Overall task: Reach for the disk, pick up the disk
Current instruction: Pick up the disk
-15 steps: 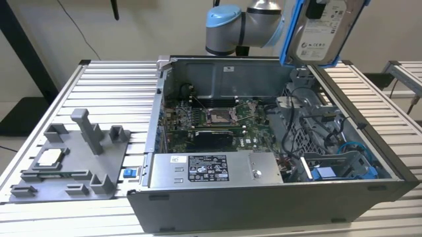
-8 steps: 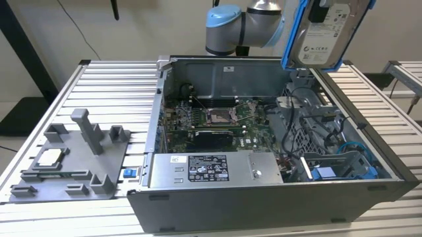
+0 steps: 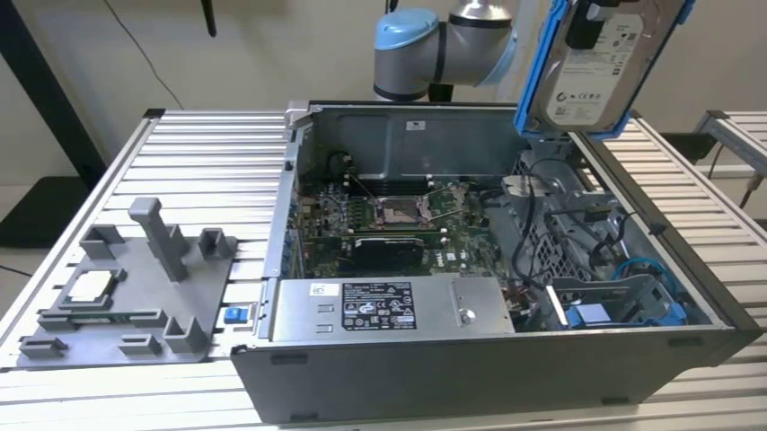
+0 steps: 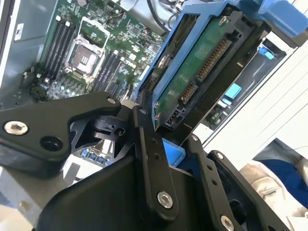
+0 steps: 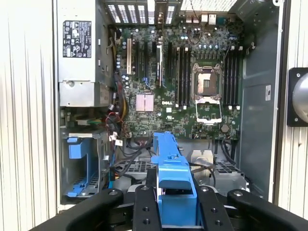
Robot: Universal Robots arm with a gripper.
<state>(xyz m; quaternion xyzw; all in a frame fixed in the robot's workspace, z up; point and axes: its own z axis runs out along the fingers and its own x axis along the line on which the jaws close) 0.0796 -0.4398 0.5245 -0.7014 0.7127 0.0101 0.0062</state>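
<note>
End effector gripping disk aloft

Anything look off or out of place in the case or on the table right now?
Nothing looks damaged. The disk hangs upright in the gripper, lifted above the open computer case. The motherboard's CPU socket is empty, and a small chip sits on the grey fixture plate.

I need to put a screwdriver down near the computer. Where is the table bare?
The slatted table is bare between the grey fixture plate and the open computer case, and behind the plate. Inside the case, board and cables crowd everything. The end effector holds the disk above it.
</note>
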